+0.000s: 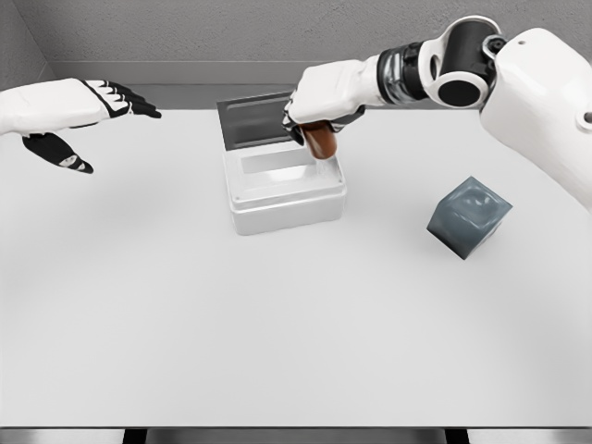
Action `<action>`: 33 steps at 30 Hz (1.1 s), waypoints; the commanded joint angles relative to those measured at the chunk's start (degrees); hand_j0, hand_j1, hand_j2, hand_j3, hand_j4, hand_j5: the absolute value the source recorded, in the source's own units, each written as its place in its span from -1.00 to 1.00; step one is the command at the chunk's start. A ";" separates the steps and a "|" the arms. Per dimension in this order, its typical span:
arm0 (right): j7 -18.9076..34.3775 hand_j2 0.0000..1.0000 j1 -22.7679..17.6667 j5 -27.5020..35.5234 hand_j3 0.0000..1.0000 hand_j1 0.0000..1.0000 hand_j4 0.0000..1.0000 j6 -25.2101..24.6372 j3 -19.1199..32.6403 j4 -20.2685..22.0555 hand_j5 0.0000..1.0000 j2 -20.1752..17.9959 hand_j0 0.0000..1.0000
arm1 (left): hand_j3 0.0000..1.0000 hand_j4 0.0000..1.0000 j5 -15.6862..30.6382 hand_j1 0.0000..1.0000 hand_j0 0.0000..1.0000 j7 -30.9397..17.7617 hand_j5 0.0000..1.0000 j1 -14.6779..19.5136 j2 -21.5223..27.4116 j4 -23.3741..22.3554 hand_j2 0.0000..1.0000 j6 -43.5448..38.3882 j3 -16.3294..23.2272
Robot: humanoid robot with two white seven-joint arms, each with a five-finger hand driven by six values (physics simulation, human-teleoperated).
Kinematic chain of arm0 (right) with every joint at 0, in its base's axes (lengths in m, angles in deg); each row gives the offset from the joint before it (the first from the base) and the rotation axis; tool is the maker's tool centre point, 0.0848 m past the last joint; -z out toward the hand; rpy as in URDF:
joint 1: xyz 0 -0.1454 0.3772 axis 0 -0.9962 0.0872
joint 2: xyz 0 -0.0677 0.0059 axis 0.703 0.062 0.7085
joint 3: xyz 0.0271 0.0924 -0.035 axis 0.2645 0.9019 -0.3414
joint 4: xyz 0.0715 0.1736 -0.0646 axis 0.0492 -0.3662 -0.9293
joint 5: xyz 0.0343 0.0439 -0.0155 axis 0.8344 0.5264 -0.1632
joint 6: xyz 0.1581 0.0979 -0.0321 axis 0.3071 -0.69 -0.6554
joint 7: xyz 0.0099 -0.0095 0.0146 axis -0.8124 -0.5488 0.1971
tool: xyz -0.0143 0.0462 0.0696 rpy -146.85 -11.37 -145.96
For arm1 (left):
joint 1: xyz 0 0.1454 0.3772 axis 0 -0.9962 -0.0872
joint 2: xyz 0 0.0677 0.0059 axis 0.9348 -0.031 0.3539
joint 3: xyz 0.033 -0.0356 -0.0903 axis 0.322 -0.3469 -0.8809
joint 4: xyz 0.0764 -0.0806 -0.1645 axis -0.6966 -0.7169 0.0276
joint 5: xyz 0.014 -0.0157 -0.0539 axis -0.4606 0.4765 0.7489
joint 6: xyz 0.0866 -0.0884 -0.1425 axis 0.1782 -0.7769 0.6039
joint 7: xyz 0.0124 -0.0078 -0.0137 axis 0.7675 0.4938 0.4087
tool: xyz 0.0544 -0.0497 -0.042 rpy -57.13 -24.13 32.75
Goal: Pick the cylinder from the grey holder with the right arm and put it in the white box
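A brown cylinder (321,141) hangs tilted over the right rear corner of the white box (285,199), with my right hand (319,106) shut on its top. The box stands open in the middle of the table, its dark lid (252,120) raised behind it. The grey holder (469,216) sits to the right of the box, tilted on a corner, with nothing in its hollow top. My left hand (88,116) hovers at the far left, fingers spread, holding nothing.
The white table (277,342) stretches wide in front of the box and holder. A grey wall runs along the back edge.
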 commanded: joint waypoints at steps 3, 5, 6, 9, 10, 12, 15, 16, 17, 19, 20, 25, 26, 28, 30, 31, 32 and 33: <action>-0.03 0.29 -0.09 -0.85 0.29 0.29 0.29 -0.14 0.08 -0.06 0.29 0.59 0.29 | 1.00 1.00 0.27 1.00 1.00 0.03 1.00 0.00 0.00 -0.04 1.00 -0.16 -0.04; -0.03 0.74 -0.09 -1.12 0.74 0.74 0.74 -0.14 0.25 -0.05 0.74 0.77 0.74 | 1.00 1.00 0.27 1.00 1.00 0.03 1.00 0.00 -0.09 -0.04 1.00 -0.16 0.05; -0.03 0.85 -0.09 -1.12 0.85 0.85 0.85 -0.14 0.25 -0.06 0.85 0.86 0.85 | 1.00 1.00 0.27 1.00 1.00 0.03 1.00 0.00 -0.09 -0.04 1.00 -0.16 0.05; -0.03 0.94 -0.09 -1.21 0.94 0.94 0.94 -0.14 0.25 0.03 0.94 0.86 0.94 | 1.00 1.00 0.27 1.00 1.00 0.03 1.00 0.18 -0.09 -0.04 1.00 -0.16 0.58; -0.03 0.94 -0.09 -1.21 0.94 0.94 0.94 -0.14 0.25 0.03 0.94 0.86 0.94 | 1.00 1.00 0.27 1.00 1.00 0.03 1.00 0.26 -0.09 -0.04 1.00 -0.16 0.66; -0.03 0.96 -0.09 -1.21 0.96 0.96 0.96 -0.14 0.34 0.47 0.96 0.86 0.96 | 1.00 1.00 0.27 1.00 1.00 0.03 1.00 0.26 -0.09 -0.04 1.00 -0.16 0.66; -0.03 0.97 -0.26 -0.68 0.97 0.97 0.97 -0.14 1.05 6.62 0.97 -2.03 0.97 | 1.00 1.00 0.27 1.00 1.00 0.03 1.00 0.35 -0.09 -0.04 1.00 -0.16 0.66; -0.03 0.97 -0.44 -0.50 0.97 0.97 0.97 -0.14 1.13 10.22 0.97 -3.88 0.97 | 1.00 1.00 0.09 1.00 1.00 0.03 1.00 0.35 -0.44 -0.04 1.00 -0.16 0.66; -0.03 0.97 -0.70 -0.33 0.97 0.97 0.97 -0.14 1.22 13.82 0.97 -6.43 0.97 | 1.00 1.00 0.00 1.00 1.00 0.03 1.00 0.35 -1.58 -0.57 1.00 -0.16 0.75; -0.03 0.97 -1.49 1.08 0.97 0.97 0.97 -0.14 3.94 18.40 0.97 -10.74 0.97 | 1.00 1.00 -2.63 1.00 1.00 0.03 1.00 2.20 -4.48 -2.67 1.00 -0.16 1.98; -0.03 0.97 -2.81 1.25 0.97 0.97 0.97 -0.14 4.91 21.12 0.97 -13.37 0.97 | 1.00 1.00 -3.51 1.00 1.00 0.03 1.00 3.07 -6.24 -4.61 1.00 -0.16 2.51; -0.03 0.97 -7.82 10.92 0.97 0.97 0.97 -0.14 12.99 32.29 0.97 -27.35 0.97 | 1.00 1.00 -7.47 1.00 1.00 0.03 1.00 6.15 -10.81 -11.20 1.00 -0.16 3.13; -0.03 0.97 -8.88 14.52 0.97 0.97 0.97 -0.14 14.75 32.29 0.97 -29.90 0.97 | 1.00 1.00 -7.47 1.00 1.00 0.03 1.00 6.50 -11.07 -11.55 1.00 -0.16 3.13; -0.03 0.98 -12.65 21.38 0.98 0.98 0.98 -0.14 19.41 32.20 0.98 -32.10 0.98 | 1.00 1.00 -7.64 1.00 1.00 0.03 1.00 6.59 -11.34 -12.52 1.00 -0.16 3.13; -0.03 0.98 -18.27 27.70 0.98 0.98 0.98 -0.14 26.88 32.20 0.98 -32.10 0.98 | 1.00 1.00 -8.43 1.00 1.00 0.03 1.00 6.59 -11.95 -12.87 1.00 -0.16 3.13; -0.03 0.98 -21.44 30.96 0.98 0.98 0.98 -0.14 30.39 32.20 0.98 -32.10 0.98 | 1.00 1.00 -8.43 1.00 1.00 0.03 1.00 6.94 -12.04 -12.96 1.00 -0.16 3.13; -0.03 0.98 -23.90 33.50 0.98 0.98 0.98 -0.14 32.94 32.20 0.98 -32.10 0.98 | 1.00 1.00 -8.70 1.00 1.00 0.03 1.00 6.94 -12.13 -13.05 1.00 -0.16 3.13; -0.03 0.98 -25.66 37.19 0.98 0.98 0.98 -0.14 34.97 32.29 0.98 -32.10 0.98 | 1.00 1.00 -8.70 1.00 1.00 0.03 1.00 7.12 -12.83 -13.93 1.00 -0.16 3.04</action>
